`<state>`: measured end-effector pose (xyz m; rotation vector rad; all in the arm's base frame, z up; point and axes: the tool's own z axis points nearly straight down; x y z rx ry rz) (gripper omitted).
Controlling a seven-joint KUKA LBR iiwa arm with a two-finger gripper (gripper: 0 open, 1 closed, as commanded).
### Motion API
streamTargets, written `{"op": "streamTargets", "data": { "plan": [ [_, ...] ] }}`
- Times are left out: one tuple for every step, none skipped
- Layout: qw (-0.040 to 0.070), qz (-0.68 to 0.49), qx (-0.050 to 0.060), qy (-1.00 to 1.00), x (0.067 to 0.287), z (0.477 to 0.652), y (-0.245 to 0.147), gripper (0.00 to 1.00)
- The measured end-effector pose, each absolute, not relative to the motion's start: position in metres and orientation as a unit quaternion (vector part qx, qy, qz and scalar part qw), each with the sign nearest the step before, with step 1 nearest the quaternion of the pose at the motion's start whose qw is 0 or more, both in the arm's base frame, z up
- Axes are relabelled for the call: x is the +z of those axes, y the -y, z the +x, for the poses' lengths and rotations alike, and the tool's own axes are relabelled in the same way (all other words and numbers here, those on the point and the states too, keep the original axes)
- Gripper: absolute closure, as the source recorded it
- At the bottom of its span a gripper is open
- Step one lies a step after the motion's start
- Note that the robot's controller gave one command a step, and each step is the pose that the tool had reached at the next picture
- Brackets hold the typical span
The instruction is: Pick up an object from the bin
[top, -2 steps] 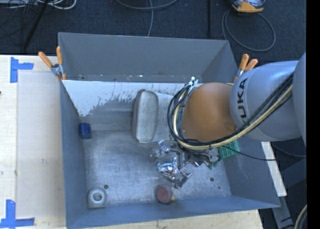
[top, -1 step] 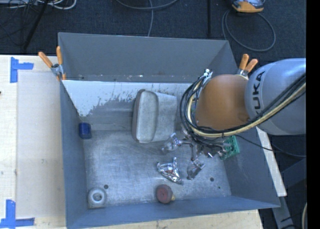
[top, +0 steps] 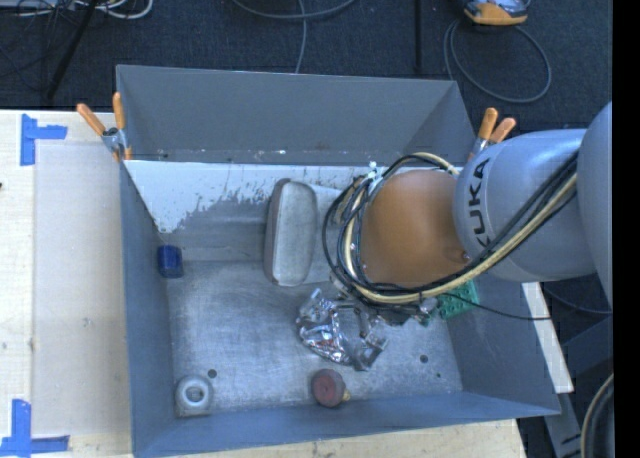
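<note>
My gripper [top: 372,336] is low in the middle of the bin, below the arm's orange cover. It sits right at the right edge of a crumpled silver foil wad [top: 322,331], and I cannot see whether it touches or grips the foil. A brown round disc [top: 327,387] lies just in front of the foil, near the bin's front wall. Behind the foil, a grey oblong block [top: 291,232] rests against the back slope, left of the orange cover.
A small blue block [top: 169,261] lies by the left wall. A white ring-shaped roll [top: 194,393] sits in the front left corner. The arm with its orange cover and looped cables covers the bin's right half.
</note>
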<state>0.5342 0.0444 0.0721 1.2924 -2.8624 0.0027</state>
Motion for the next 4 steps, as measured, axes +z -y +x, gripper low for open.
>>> {"op": "streamTargets", "data": {
  "plan": [
    [0.001, 0.411, 0.001, 0.912, 0.073, 0.535, -0.044, 0.0],
    [0.001, 0.412, 0.001, 0.911, 0.074, 0.535, -0.045, 1.0],
    [0.0, 0.411, 0.0, 0.911, 0.09, 0.535, -0.046, 1.0],
    [-0.002, 0.41, 0.0, 0.912, 0.136, 0.536, -0.047, 1.0]
  ]
}}
